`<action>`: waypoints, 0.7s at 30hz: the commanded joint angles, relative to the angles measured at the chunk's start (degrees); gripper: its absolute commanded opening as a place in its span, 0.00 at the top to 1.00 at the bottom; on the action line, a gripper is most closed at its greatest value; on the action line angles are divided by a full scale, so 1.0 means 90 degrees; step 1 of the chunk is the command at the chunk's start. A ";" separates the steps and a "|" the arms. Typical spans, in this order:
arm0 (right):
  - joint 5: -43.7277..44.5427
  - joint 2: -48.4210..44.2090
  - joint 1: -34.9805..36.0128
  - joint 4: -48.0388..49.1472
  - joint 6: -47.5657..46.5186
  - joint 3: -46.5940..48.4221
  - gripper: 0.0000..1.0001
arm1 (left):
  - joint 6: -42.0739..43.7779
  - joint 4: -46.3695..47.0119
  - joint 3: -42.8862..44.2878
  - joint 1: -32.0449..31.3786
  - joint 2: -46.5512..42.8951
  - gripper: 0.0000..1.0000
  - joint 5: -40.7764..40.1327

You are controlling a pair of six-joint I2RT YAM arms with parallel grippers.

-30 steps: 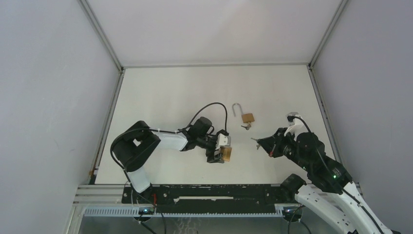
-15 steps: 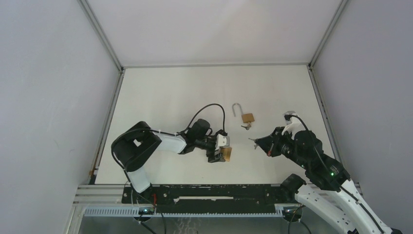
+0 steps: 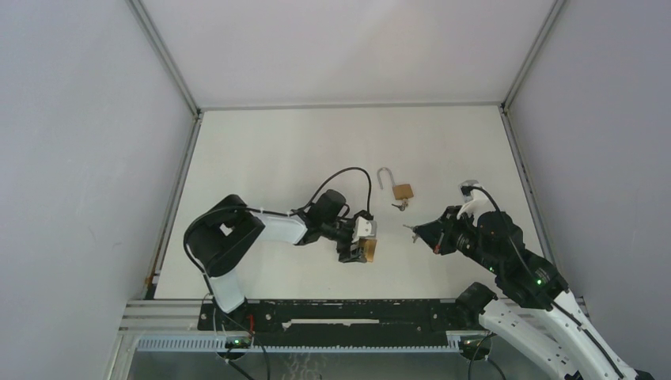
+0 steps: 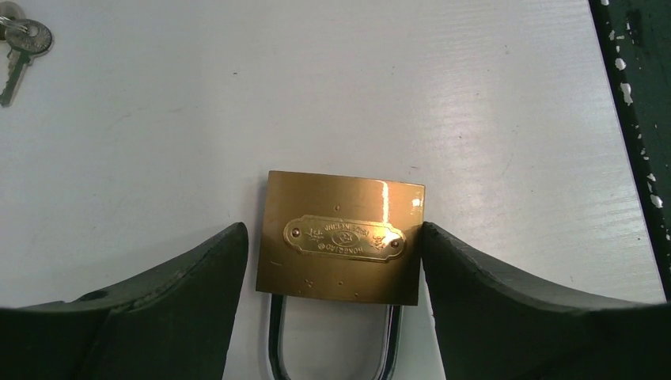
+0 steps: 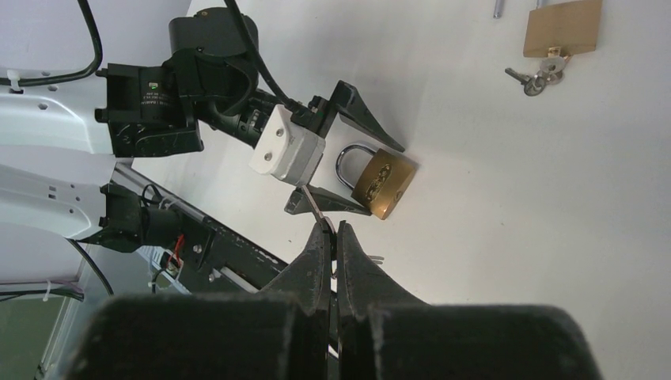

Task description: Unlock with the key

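Note:
A shut brass padlock [image 4: 342, 245] lies between the fingers of my left gripper [image 4: 335, 237], shackle toward the wrist. The right finger touches its side and the left finger is a hair off it. In the top view this padlock [image 3: 369, 251] is at the left gripper [image 3: 360, 247], near the table's front middle. My right gripper [image 3: 419, 232] is shut on a small key [image 5: 311, 203] whose tip sticks out past the fingertips [image 5: 323, 237]. It hovers to the right of the padlock [image 5: 384, 182], pointed at it, a short gap away.
A second brass padlock [image 3: 402, 191] with its shackle open lies farther back in the middle, with a bunch of keys [image 3: 399, 206] just in front of it; they also show in the right wrist view [image 5: 538, 70]. The black front rail [image 3: 348, 313] runs along the near table edge.
My right gripper with the key has shifted a little to the left, toward the held padlock. The left gripper and padlock have barely moved.

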 commanded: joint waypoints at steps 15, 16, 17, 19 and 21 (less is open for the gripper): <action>-0.0042 0.0009 -0.0033 0.0330 0.0056 0.0034 1.00 | 0.0345 -0.1031 0.0351 -0.0017 0.0431 0.47 -0.0169; -0.0046 0.0009 -0.0035 0.0334 0.0053 0.0034 1.00 | 0.0357 -0.1091 0.0415 -0.0016 0.0437 0.56 -0.0132; -0.0042 -0.0004 -0.0035 0.0334 0.0053 0.0034 1.00 | 0.0364 -0.1158 0.0459 -0.0015 0.0450 0.64 -0.0083; -0.0041 -0.0016 -0.0034 0.0334 0.0067 0.0034 1.00 | 0.0392 -0.1312 0.0576 -0.0021 0.0452 0.84 -0.0016; -0.0049 -0.0053 -0.0035 0.0327 0.0077 0.0034 1.00 | 0.0392 -0.1439 0.0667 -0.0020 0.0400 0.95 0.0034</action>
